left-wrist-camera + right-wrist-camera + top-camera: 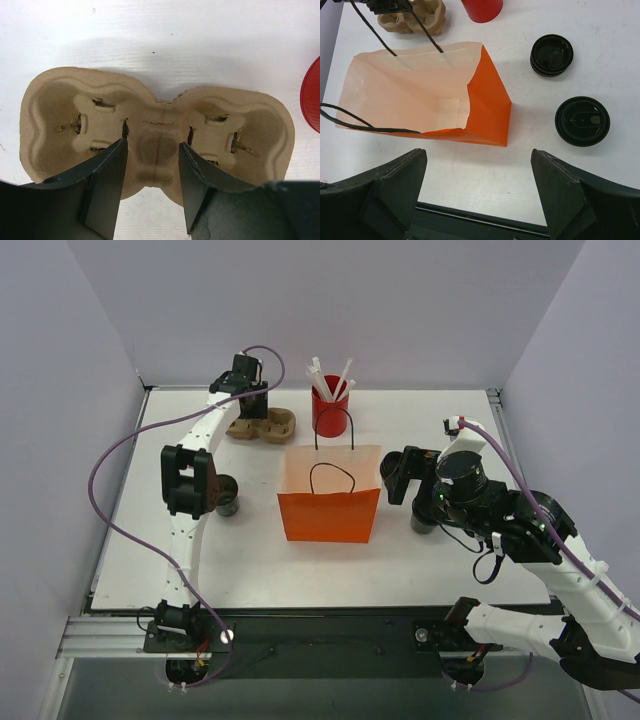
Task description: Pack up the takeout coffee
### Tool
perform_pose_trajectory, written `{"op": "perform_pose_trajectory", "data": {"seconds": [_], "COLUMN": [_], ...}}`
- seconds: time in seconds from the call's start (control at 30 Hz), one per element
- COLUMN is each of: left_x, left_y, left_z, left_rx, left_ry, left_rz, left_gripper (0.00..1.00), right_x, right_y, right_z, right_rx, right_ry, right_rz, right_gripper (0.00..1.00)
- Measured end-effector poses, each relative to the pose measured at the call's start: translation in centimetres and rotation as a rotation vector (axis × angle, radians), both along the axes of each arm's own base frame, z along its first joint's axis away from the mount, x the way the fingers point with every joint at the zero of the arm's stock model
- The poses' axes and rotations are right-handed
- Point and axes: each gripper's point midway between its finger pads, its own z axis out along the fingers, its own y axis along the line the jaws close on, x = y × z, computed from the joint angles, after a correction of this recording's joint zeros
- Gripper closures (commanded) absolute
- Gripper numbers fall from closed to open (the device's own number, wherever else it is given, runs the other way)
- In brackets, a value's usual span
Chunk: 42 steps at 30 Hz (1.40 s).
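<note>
Two small dark cups with black lids stand on the table right of the orange paper bag (490, 107) in the right wrist view: one farther back (551, 55), one nearer (582, 121). From the top view both show, partly under the right arm. My right gripper (479, 167) is wide open and empty, above the table in front of the bag and cups; it also shows in the top view (398, 477). My left gripper (152, 152) is open, its fingers on either side of the middle bridge of the tan cardboard carrier (65, 110).
The bag (330, 502) stands upright and open at the table's middle. A red cup of white straws (330, 412) stands behind it, and the carrier (272, 427) is at the back left. Another dark cup-shaped thing (229, 497) stands by the left arm's elbow.
</note>
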Motion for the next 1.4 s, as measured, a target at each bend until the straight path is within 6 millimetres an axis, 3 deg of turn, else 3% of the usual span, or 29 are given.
{"op": "perform_pose_trajectory", "data": {"seconds": [0.33, 0.47, 0.6, 0.8, 1.17, 1.4], "left_x": [-0.1, -0.1, -0.1, -0.1, 0.9, -0.1], "left_y": [-0.3, -0.4, -0.5, -0.5, -0.4, 0.3], "left_z": [-1.0, -1.0, -1.0, -0.8, 3.6, 1.0], "left_rx": [-0.019, -0.026, -0.029, -0.029, -0.029, -0.047], "left_ry": [0.019, 0.020, 0.021, 0.020, -0.059, 0.042], "left_rz": [0.005, 0.002, 0.000, -0.004, 0.007, 0.051], "left_gripper": [0.43, 0.50, 0.64, 0.65, 0.60, 0.63], "right_x": [0.0, 0.0, 0.0, 0.0, 0.2, 0.1], "right_y": [0.0, 0.0, 0.0, -0.3, -0.5, -0.5], "right_z": [0.0, 0.0, 0.0, -0.1, -0.1, -0.1], "right_rx": [0.000, 0.000, 0.000, 0.001, -0.001, 0.002], "right_ry": [0.000, 0.000, 0.000, -0.001, -0.002, 0.001], "right_rz": [-0.001, -0.001, -0.001, -0.008, -0.017, -0.012], "right_gripper": [0.11, 0.11, 0.11, 0.11, 0.11, 0.11]}}
